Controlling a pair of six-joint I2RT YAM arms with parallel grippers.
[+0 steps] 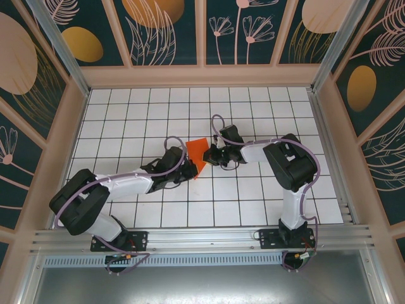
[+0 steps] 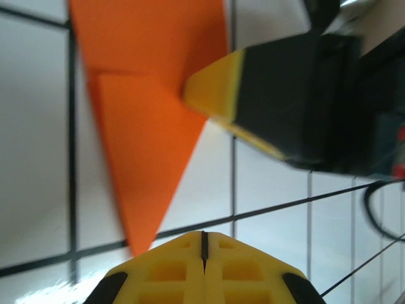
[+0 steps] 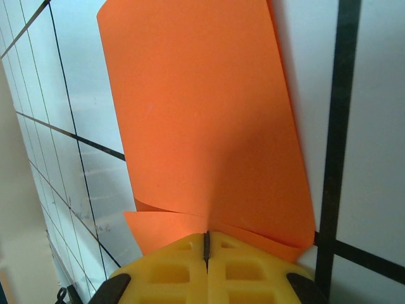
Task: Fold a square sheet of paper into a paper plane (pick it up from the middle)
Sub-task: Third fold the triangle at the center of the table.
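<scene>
Paper (image 1: 197,154), one orange sheet partly folded to a point, lies in the middle of the table (image 1: 139,114). The table is white tile with dark grid lines, boxed in by walls (image 1: 164,31) of dark teal with leaf and flower prints. Two grippers meet at the sheet. The right gripper (image 3: 206,237) is pressed together, pinching its folded edge. The left gripper (image 2: 204,244) is pressed together too, with the paper's point just beside it.
</scene>
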